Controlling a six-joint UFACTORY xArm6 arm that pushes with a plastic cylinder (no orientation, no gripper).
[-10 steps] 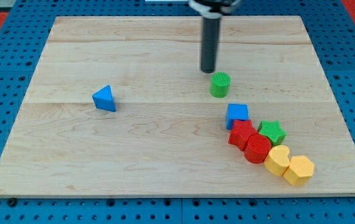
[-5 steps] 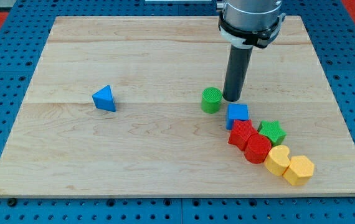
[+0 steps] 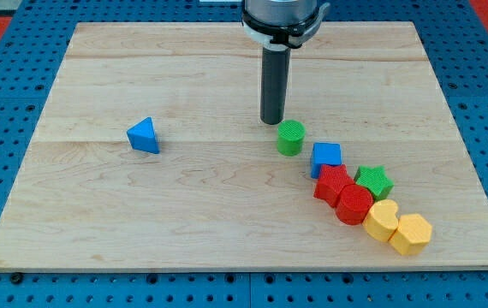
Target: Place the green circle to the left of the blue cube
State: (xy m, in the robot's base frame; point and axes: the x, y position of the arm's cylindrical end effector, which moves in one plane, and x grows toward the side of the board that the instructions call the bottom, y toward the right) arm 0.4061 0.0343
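Observation:
The green circle (image 3: pixel 291 137) is a short green cylinder standing on the wooden board, up and to the left of the blue cube (image 3: pixel 326 159), with a small gap between them. My tip (image 3: pixel 272 121) is just above and slightly left of the green circle, very close to it. The rod rises straight toward the view's top.
A blue triangle (image 3: pixel 144 135) lies alone at the view's left. Below the blue cube sit two red blocks (image 3: pixel 334 183) (image 3: pixel 354 204), a green star (image 3: pixel 374 180) and two yellow blocks (image 3: pixel 382 220) (image 3: pixel 411 233). The board's right edge (image 3: pixel 467 145) is far off to the right.
The green circle slid down-left from its first spot, then stayed put. My tip moved from above the circle to its right, and has now swung back to its upper left.

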